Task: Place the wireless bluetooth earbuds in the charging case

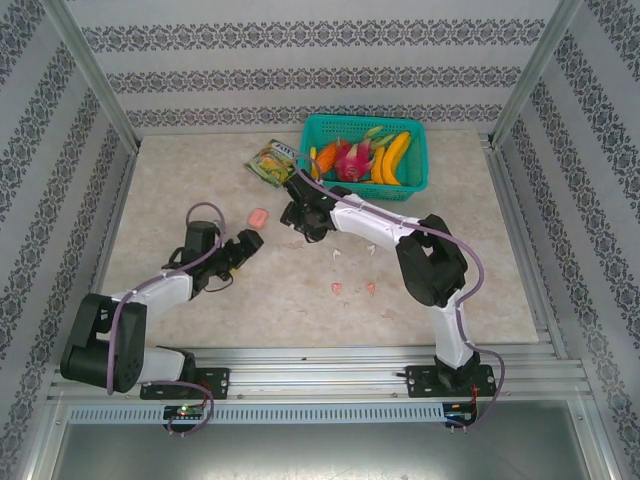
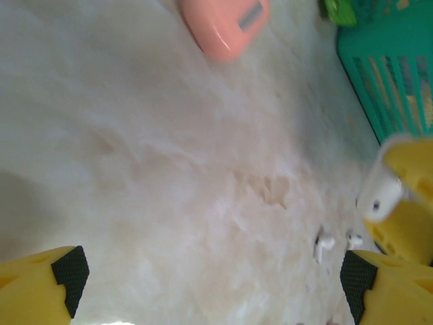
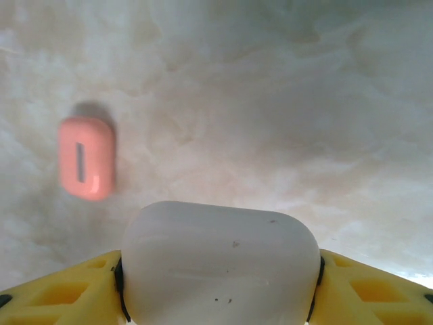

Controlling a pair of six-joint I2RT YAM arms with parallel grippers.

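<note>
Your two white earbuds [image 1: 337,252] lie on the table [image 1: 479,238], the two pink earbuds [image 1: 338,289] just nearer. Farther left, your right claw [image 1: 296,215] pinches the white case [image 3: 220,264] (snug between both fingers). The pink case [image 1: 259,216] lies left of that. Your left claw [image 2: 213,284] is spread wide, holding nothing.

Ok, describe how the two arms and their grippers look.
Both the left arm and right arm have white links with bulky black joints, and a lilac cable loops along each. The left gripper and right gripper have yellow fingers with black pads.
</note>
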